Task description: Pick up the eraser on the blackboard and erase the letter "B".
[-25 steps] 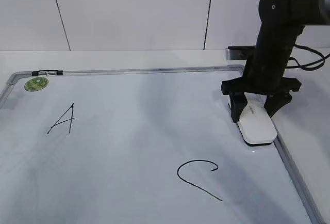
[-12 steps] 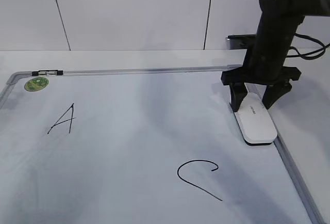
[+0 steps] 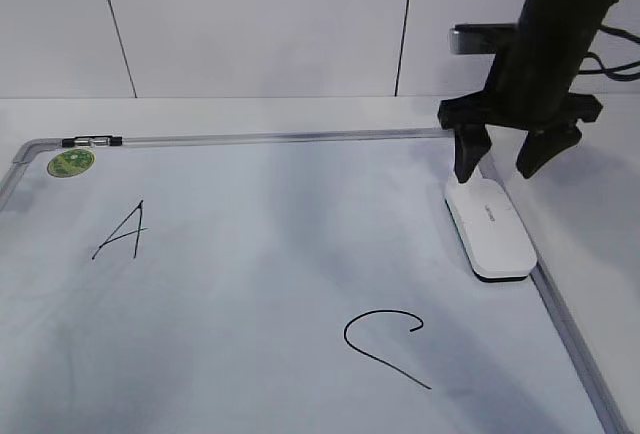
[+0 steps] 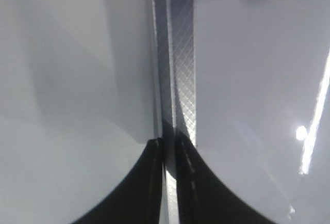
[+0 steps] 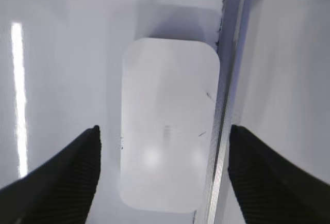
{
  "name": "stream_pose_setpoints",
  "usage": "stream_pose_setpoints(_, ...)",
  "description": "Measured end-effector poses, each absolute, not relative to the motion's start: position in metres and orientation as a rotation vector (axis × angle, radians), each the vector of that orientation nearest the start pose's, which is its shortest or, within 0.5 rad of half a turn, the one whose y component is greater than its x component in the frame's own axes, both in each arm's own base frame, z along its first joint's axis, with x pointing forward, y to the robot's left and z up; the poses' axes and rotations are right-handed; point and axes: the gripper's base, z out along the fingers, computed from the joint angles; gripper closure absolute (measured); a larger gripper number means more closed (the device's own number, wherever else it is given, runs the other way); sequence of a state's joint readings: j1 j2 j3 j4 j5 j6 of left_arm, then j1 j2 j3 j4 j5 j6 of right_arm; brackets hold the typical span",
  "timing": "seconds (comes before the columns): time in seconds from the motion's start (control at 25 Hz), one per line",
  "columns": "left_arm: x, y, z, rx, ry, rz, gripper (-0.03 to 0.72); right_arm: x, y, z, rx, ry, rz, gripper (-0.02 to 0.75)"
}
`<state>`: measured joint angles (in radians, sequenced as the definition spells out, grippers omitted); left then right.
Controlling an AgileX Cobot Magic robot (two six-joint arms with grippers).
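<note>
The white eraser (image 3: 490,227) lies flat on the blackboard (image 3: 250,284) against its right frame; it also shows in the right wrist view (image 5: 167,123). My right gripper (image 3: 505,166) is open and empty, hovering just above the eraser's far end, its fingers (image 5: 164,146) wide on either side and not touching it. No letter "B" shows on the board; only a black "A" (image 3: 122,231) and a black "C" (image 3: 385,342) are there. My left gripper (image 4: 170,149) is shut over a grey frame strip (image 4: 178,53) and is out of the exterior view.
A round green sticker (image 3: 71,162) and a small clip (image 3: 91,140) sit at the board's far left corner. The grey metal frame (image 3: 565,324) runs along the right edge, with white table beyond and a white wall behind.
My right gripper has let go of the eraser and risen, moving up and back. The eraser stays where it lay by the right frame.
</note>
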<state>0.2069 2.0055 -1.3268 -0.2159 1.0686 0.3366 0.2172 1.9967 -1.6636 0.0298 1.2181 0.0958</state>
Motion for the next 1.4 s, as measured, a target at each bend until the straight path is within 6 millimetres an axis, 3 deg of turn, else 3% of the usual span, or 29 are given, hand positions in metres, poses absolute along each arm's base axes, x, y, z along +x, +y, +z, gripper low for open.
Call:
stream_pose_setpoints(0.36, 0.363, 0.059, 0.152, 0.027, 3.162, -0.320, 0.641, 0.376, 0.086, 0.299, -0.165, 2.880, 0.104, 0.168)
stream_pose_setpoints(0.48, 0.363, 0.059, 0.152, 0.024, 3.162, -0.320, 0.619, 0.373, 0.085, 0.305, -0.165, 2.865, 0.107, 0.169)
stream_pose_setpoints(0.72, 0.363, 0.059, 0.152, 0.023, 3.163, -0.318, 0.478, 0.373, 0.085, 0.306, -0.164, 2.862, 0.108, 0.169)
stream_pose_setpoints(0.92, 0.363, 0.059, 0.153, 0.023, 3.163, -0.318, 0.452, 0.371, 0.085, 0.309, -0.163, 2.855, 0.116, 0.169)
stream_pose_setpoints(1.2, 0.360, 0.060, 0.184, 0.032, 3.169, -0.299, 0.451, 0.366, 0.086, 0.319, -0.159, 2.834, 0.155, 0.169)
stream_pose_setpoints(1.4, 0.361, 0.060, 0.215, 0.008, 3.101, -0.255, 0.451, 0.352, 0.083, 0.344, -0.171, 2.768, 0.166, 0.169)
